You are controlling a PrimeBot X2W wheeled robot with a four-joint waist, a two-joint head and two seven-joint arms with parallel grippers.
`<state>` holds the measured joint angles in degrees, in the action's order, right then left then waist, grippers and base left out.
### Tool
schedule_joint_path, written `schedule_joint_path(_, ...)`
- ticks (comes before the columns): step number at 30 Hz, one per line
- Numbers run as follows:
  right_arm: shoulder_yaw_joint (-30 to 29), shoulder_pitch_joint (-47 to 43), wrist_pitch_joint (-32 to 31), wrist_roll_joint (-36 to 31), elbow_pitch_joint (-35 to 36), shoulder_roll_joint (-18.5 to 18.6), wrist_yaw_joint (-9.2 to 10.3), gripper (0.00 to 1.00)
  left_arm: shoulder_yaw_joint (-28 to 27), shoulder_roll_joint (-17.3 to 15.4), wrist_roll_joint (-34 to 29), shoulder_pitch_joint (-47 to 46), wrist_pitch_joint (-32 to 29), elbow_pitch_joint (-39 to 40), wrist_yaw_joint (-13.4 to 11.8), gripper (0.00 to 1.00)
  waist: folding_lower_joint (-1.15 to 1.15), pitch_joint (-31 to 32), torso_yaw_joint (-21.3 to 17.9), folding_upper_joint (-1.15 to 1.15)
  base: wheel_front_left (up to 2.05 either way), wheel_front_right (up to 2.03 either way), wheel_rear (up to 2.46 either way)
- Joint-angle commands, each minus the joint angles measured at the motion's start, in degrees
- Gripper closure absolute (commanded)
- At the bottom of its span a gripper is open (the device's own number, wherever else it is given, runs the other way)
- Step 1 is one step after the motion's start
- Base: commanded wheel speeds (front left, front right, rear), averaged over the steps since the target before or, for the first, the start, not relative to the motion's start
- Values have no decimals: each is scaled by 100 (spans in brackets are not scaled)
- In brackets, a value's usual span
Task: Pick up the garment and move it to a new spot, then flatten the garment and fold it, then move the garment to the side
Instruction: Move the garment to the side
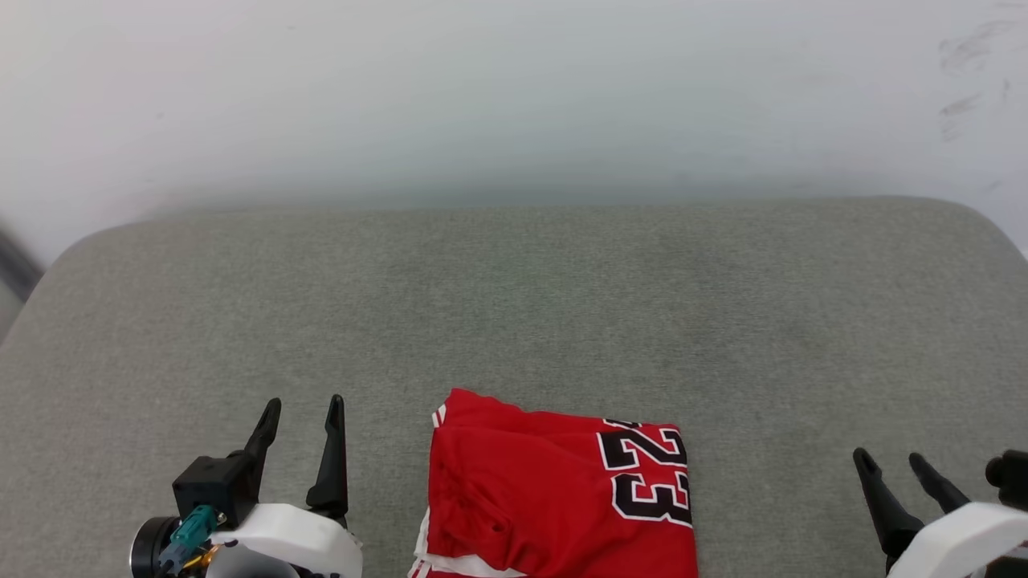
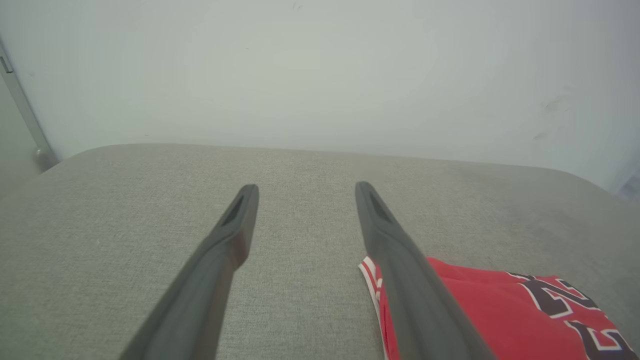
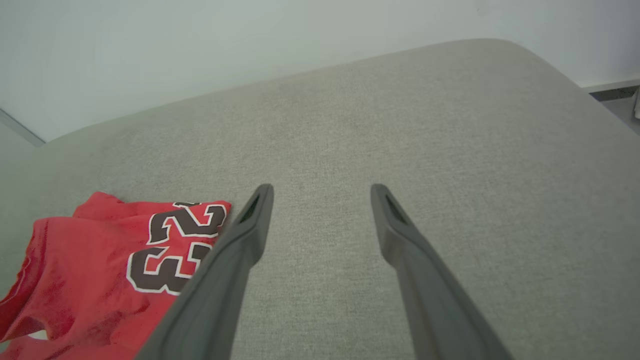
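Left gripper (image 1: 305, 401) hovered low at about 7 o'clock in the head view, its two dark fingers spread apart with nothing between them. At about 4 o'clock the right gripper (image 1: 888, 456) stood the same way, fingers parted and empty, over bare grey fabric.

Between them, at 6 o'clock on the grey padded surface (image 1: 514, 305), lay the garment (image 1: 546, 490), folded into a compact red block whose near part ran off the bottom edge of that view. Its black, white-outlined "23" (image 1: 646, 474) sat turned sideways along the 3 o'clock side of the block, and red-and-white striped trim showed at the 9 o'clock edge.

Neither gripper touched the cloth: the left one was near, at the garment's 9 o'clock, and the right one farther off at its 3 o'clock. A pale wall (image 1: 514, 96) rose behind the surface at 12 o'clock.
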<state>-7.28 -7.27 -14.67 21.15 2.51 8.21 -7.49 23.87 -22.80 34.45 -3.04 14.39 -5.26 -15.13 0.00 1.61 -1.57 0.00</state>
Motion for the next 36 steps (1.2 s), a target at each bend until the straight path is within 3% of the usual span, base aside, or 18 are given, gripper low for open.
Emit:
schedule_joint_path(1,5,132,-140,91,-93,78,0,0,-5,16,-25,-85,42,24,-1,0,0,-35,57,0,0,0,0)
schedule_joint_path(8,385,753,-1868,951,-1020,480,0,0,29,105,-122,-281,55,84,77,0,0,-269,444,0,0,0,0)
schedule_joint_path(12,571,1063,-2588,1530,-1361,356,1,0,54,188,-200,-447,67,93,141,0,0,-503,710,0,0,0,0)
schedule_joint_path(22,958,1646,-3101,2762,-2305,-7,3,0,-13,343,-310,-683,86,-28,286,0,0,-867,1084,0,0,0,0)
schedule_joint_path(23,1009,1666,-3111,2822,-2380,-5,3,68,-22,354,-319,-686,86,-42,299,0,0,-871,1096,0,0,0,0)
schedule_joint_path(24,1066,1685,-3117,2891,-2444,13,3,100,-33,365,-334,-692,88,-57,296,0,0,-871,1105,0,0,0,0)
schedule_joint_path(30,1327,1823,-2822,3167,-2437,204,1,100,-72,380,-413,-588,91,-123,335,0,0,-667,1003,0,0,0,0)
schedule_joint_path(36,1838,1868,-2295,2543,-2385,616,1,100,-82,281,-448,-337,91,-114,318,0,0,-247,504,0,0,0,0)
